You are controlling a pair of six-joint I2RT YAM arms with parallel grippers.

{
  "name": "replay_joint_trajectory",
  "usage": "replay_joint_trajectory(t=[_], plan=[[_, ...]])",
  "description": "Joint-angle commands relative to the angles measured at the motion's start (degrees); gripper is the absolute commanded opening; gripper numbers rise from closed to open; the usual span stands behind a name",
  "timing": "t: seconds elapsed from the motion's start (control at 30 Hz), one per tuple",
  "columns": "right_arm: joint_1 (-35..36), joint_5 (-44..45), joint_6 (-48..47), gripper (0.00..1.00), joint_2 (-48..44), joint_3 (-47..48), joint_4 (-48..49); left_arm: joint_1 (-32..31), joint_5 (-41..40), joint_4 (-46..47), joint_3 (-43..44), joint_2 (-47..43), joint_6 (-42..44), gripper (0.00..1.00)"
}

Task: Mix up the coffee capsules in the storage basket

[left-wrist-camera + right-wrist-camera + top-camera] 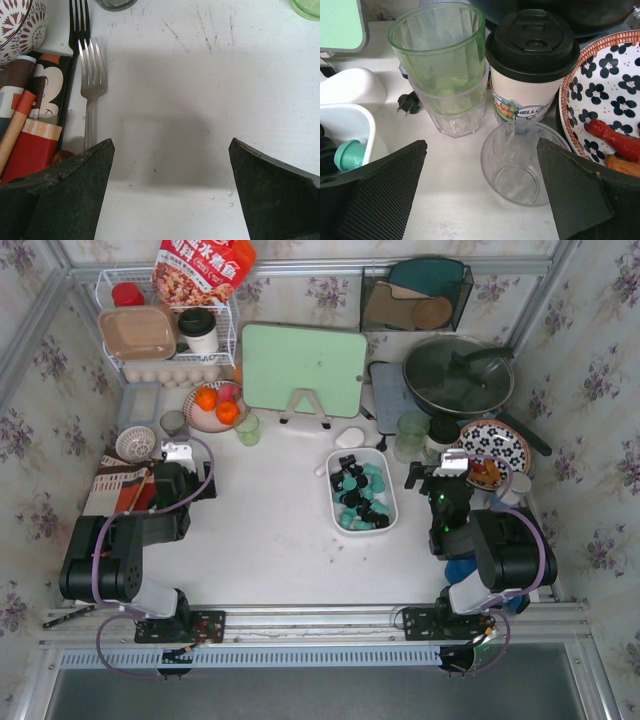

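I see bare table (pixel 270 530) left of the storage basket (pixel 331 495); cups (pixel 440 65) and a plate (pixel 600 75) crowd my right gripper (pixel 481 150).

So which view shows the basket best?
Top external: the whole basket shows, rim and capsules inside. Right wrist catches only one corner at its left edge, with one teal capsule. Left wrist shows none of it.

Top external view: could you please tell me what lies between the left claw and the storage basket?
Nothing: in the top external view, the stretch of white table between the left claw and the storage basket is bare.
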Motion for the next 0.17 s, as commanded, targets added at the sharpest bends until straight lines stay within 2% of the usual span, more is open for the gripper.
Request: replay_joint_trajectory(t=[0.0, 0.13], plan=[[0.0, -0.9, 0.1, 1.00, 0.7, 1.8, -1.6, 0.0, 0.6, 2.6, 0.2, -0.4, -0.1, 1.00], [-0.4, -1.3, 0.3, 1.00, -0.1, 0.3, 0.4, 0.0, 0.6, 2.6, 0.2, -0.4, -0.1, 1.00]])
